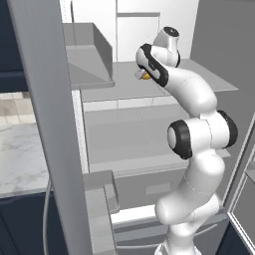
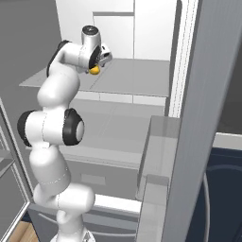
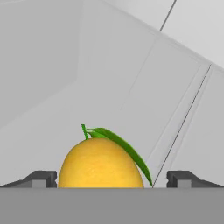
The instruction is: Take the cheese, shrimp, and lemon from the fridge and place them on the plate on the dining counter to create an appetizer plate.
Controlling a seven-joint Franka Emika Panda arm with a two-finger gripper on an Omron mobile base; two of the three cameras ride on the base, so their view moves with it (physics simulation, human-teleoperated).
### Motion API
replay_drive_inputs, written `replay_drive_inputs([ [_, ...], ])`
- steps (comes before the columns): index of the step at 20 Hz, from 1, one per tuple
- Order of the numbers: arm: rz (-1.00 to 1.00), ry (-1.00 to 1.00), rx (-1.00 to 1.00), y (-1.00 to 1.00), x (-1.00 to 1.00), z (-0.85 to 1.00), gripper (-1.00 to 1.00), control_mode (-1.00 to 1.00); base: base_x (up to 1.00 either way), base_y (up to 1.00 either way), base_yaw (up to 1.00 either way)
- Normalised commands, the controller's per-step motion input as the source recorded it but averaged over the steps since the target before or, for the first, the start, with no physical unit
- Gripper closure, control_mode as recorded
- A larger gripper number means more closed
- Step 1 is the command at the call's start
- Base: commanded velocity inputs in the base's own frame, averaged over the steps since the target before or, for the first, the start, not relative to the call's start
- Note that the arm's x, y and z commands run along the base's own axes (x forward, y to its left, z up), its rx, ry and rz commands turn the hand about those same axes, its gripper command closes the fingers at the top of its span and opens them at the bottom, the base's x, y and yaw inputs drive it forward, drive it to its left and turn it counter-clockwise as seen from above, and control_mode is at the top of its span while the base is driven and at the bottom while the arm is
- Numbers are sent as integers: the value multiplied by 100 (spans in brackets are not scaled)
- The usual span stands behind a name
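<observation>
Arm reaches into the open fridge point(image 1: 149, 124), hand at the upper grey shelf point(image 2: 127, 75). Gripper point(image 3: 112, 178) sits wide apart, one finger point(image 3: 41, 178) on each side of the lemon point(image 3: 101, 164), with a clear gap only on the right, so not clamped. Lemon rests on the shelf, between the fingers, green leaf point(image 3: 124, 148) at its top pointing right in the hand view. From the base views the lemon point(image 2: 95, 70) peeks out yellow just under the hand, near the shelf's left part. White inner wall point(image 3: 52, 65) behind it.
</observation>
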Motion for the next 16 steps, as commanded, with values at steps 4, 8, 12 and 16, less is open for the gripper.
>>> replay_drive_inputs([
  [4, 4, 0, -2, 3, 2, -31, -100, -100, 0, 0, 0],
  [8, 4, 0, -1, 0, 10, -29, -100, -100, 0, 0, 0],
  [12, 5, 1, -2, 4, 10, -37, -100, -100, 0, 0, 0],
  [16, 6, 4, -1, 4, 12, -38, 100, -100, 0, 0, 0],
])
